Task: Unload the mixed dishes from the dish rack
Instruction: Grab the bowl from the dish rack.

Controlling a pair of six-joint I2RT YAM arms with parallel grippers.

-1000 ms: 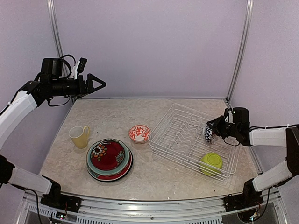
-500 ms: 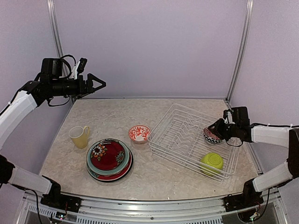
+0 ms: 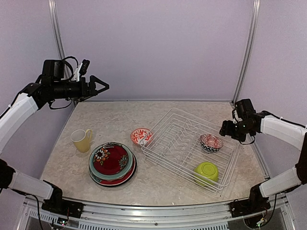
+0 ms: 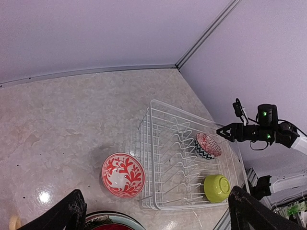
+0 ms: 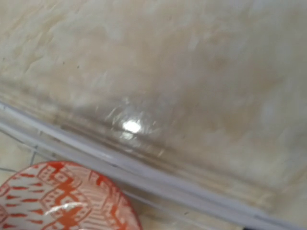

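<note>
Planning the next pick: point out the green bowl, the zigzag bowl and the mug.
green bowl (image 3: pixel 206 172), top view, its middle.
zigzag bowl (image 3: pixel 211 141), top view, red inside.
mug (image 3: pixel 83 143), top view, side wall.

White wire rack (image 3: pixel 180 143) holds a zigzag bowl (image 3: pixel 211 143) (upright) and a flipped lime bowl (image 3: pixel 206 172); red-white bowl (image 3: pixel 142 136), plate stack (image 3: pixel 112 163) and yellow mug (image 3: pixel 81 140) sit left.

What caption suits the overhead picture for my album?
Patterned bowl and green bowl sit in the rack; mug, stacked plates and red bowl stand outside it.
</note>
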